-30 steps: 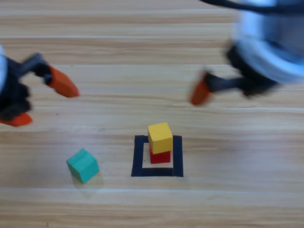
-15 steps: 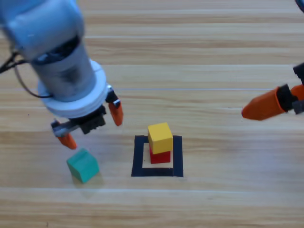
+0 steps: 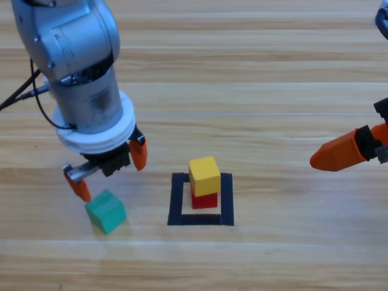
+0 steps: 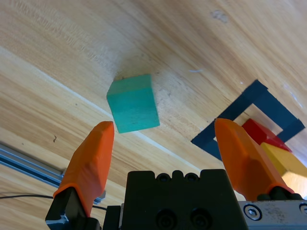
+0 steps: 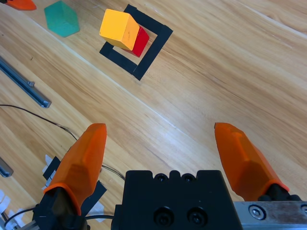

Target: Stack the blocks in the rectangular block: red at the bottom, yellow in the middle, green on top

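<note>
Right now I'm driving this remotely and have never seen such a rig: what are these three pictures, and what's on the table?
You are looking at two grey robot arms over a wooden table. One picture looks down from above; the other two come from cameras on each arm's wrist, looking along its orange fingers. The left gripper hangs open just above the green cube, which lies on the bare wood, not held. The right gripper waits open at the right edge, holding nothing. In the black tape square the yellow cube already sits on the red cube. Only the green one is left to place.
</note>
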### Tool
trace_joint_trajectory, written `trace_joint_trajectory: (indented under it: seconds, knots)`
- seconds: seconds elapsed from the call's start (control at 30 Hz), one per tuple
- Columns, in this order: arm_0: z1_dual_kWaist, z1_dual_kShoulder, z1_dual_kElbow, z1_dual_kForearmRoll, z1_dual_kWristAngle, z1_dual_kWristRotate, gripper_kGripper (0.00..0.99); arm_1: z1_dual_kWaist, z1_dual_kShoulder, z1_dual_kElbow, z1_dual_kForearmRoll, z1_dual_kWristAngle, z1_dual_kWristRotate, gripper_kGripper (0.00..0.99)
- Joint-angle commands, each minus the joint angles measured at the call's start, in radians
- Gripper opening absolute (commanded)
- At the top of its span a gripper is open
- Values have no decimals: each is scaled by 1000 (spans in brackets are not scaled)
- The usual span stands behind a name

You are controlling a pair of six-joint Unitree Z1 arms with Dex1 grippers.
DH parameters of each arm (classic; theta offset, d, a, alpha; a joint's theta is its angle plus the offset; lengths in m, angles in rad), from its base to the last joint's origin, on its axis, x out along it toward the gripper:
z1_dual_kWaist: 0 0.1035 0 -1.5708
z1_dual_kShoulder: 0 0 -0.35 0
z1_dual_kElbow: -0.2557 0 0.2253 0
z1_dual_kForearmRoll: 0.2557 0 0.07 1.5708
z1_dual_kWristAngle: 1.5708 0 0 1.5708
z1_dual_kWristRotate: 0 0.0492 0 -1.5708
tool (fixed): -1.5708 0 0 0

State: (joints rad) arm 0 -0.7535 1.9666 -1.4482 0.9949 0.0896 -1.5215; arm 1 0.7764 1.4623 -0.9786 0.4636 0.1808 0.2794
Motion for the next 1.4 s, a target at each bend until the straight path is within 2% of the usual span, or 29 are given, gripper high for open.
trace_joint_trajectory:
  seconds: [0.03, 0.23, 0.53, 0.83, 1.23, 1.4]
  knots:
    - [22, 34, 54, 8, -24, -98, 913, -26, -2, 28, -43, 12, -11, 990]
    - [20, 18, 78, -6, -40, -169, 911, -26, 15, 28, -52, 12, -13, 990]
    - [20, 55, 147, -113, -74, -171, 913, -26, 27, 28, -62, 3, -19, 990]
    - [22, 67, 215, -191, -82, -169, 913, -26, 30, 28, -62, 0, -19, 990]
    - [23, 89, 236, -233, -82, -163, 917, -26, 16, 35, -62, 0, -17, 990]
    - [26, 89, 239, -242, -79, -154, 879, -26, 16, 35, -62, -1, -16, 990]
